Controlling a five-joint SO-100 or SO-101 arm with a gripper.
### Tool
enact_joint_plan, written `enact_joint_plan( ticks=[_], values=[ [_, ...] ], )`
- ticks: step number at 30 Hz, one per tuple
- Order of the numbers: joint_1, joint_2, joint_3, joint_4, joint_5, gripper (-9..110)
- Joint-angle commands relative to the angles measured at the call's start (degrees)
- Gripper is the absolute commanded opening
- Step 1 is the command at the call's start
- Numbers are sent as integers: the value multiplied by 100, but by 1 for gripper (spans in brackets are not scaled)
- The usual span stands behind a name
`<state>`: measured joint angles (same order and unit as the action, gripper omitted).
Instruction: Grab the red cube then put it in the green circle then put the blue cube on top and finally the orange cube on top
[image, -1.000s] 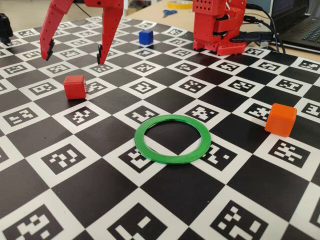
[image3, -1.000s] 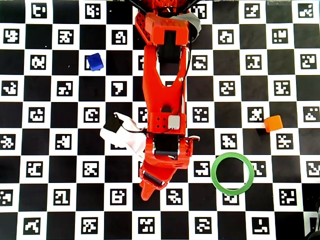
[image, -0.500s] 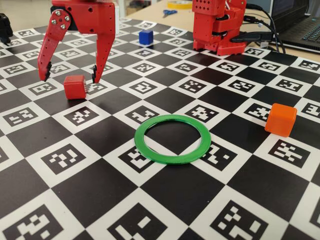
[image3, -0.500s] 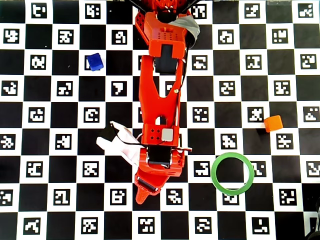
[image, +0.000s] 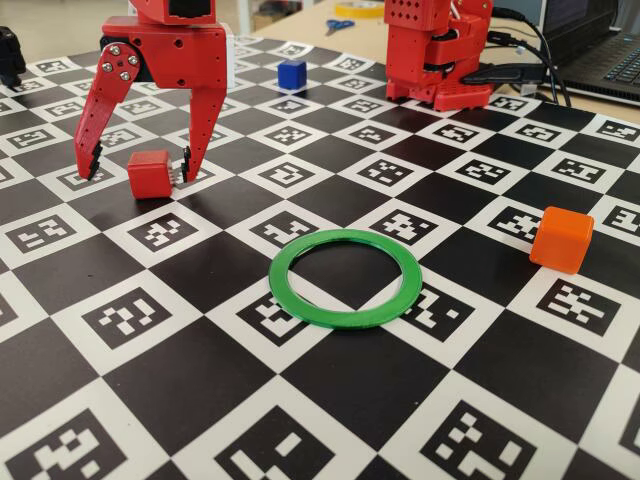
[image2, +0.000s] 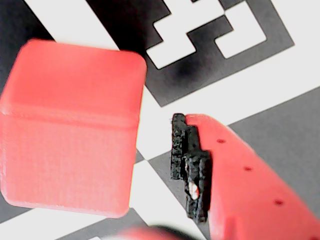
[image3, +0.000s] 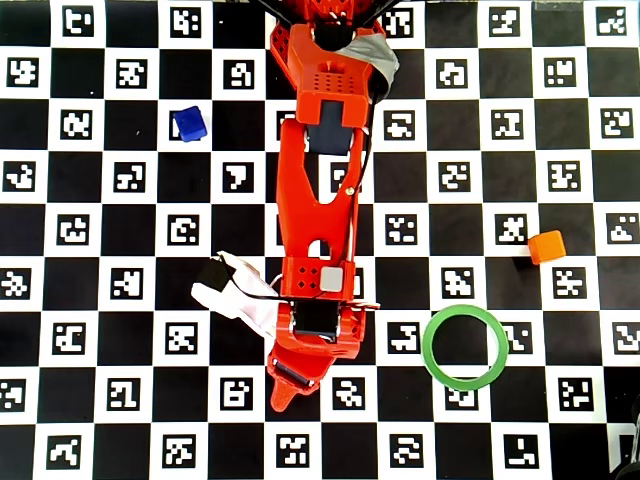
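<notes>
Three cubes: red, blue and orange, all resting on the checkered marker board (image: 200, 390), well apart from one another.
Gripper (image: 135, 168): lowered over the red cube in the fixed view, jaws spread wide, one fingertip on each side of the cube and close to the board.
Red cube (image: 149, 172): between the two fingers, sitting flat on the board; right finger just beside its right face, left finger farther off; contact not clear.
Wrist view: red cube (image2: 70, 130) filling the left half, blurred; one finger (image2: 235, 175) with black pad at right, a narrow gap of board showing between pad and cube.
Overhead view: red cube hidden beneath the arm (image3: 320, 200), which stretches from the top edge down toward the lower middle.
Green circle (image: 345, 277): flat on the board, nothing inside, well to the right of the gripper in the fixed view; in the overhead view (image3: 428, 350) just right of the gripper end.
Blue cube (image: 291, 75): far side of the board near the arm's base (image: 435, 50); upper left in the overhead view (image3: 189, 123).
Orange cube (image: 561, 239): right edge of the board, right of the green circle; likewise at the right in the overhead view (image3: 546, 247).
</notes>
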<state>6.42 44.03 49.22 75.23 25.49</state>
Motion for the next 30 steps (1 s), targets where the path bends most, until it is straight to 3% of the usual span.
enact_joint_plan(
  ticks=[1,8,15,30],
  values=[
    [62,202,-431,-105,-79,42],
    [53,229,-308,-211,-79,35],
    [44,316,-18,-422,-44,20],
    [-9,940,554,-580,-431,10]
  ],
)
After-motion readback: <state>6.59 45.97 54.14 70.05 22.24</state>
